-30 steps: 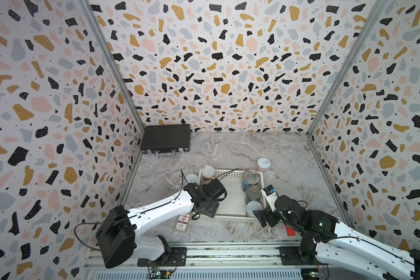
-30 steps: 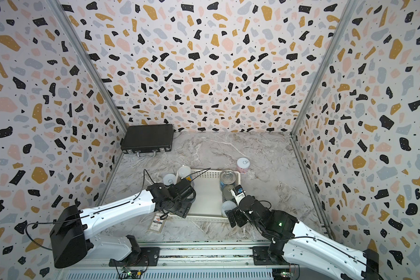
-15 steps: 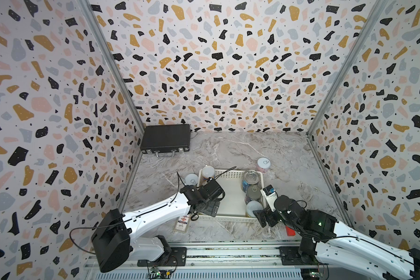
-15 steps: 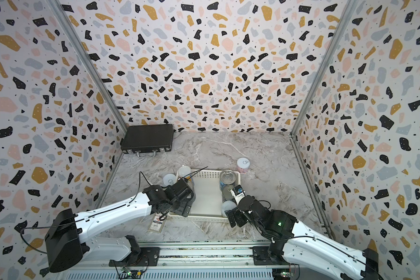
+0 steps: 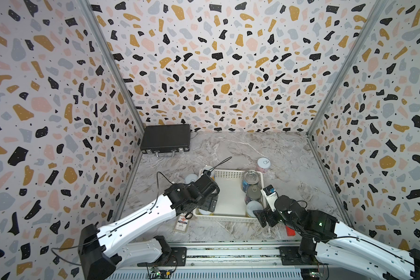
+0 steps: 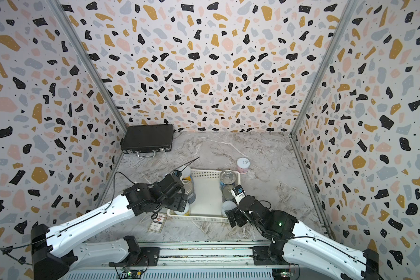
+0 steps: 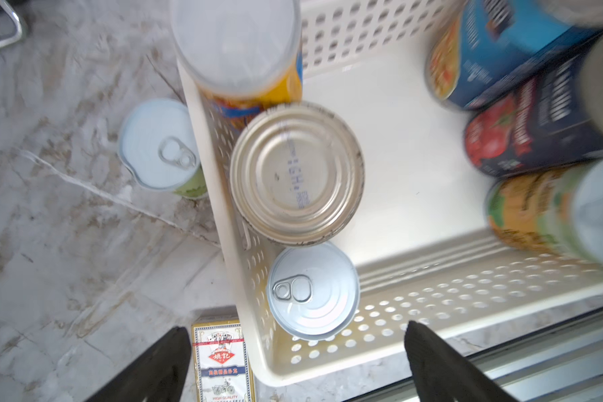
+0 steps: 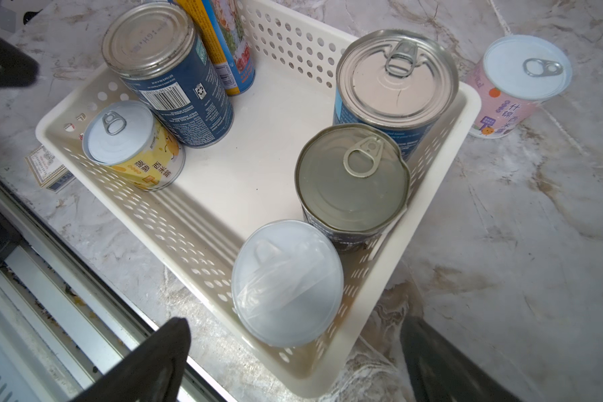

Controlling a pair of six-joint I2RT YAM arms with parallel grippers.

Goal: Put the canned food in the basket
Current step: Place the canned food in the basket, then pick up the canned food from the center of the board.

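Left wrist view, operator: your left gripper point(image 7: 295, 327) hangs wide open, holding nothing, over a corner of the basket point(image 7: 432, 299); six cans point(image 7: 296, 174) stand upright inside.

And my right gripper point(image 8: 295, 322)?

Equally wide open and empty, at the basket's other near corner. A pink can point(image 8: 509, 94) and a green can point(image 7: 157, 146) stand outside it on the table point(image 8: 502, 243).

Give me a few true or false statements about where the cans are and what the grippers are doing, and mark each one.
1. Six cans stand inside the basket. True.
2. The pink can is in the basket. False: it stands outside, past the far right corner.
3. The left gripper and right gripper are both open, holding nothing. True.
4. The green can lies tipped over. False: it stands upright outside the basket's left wall.
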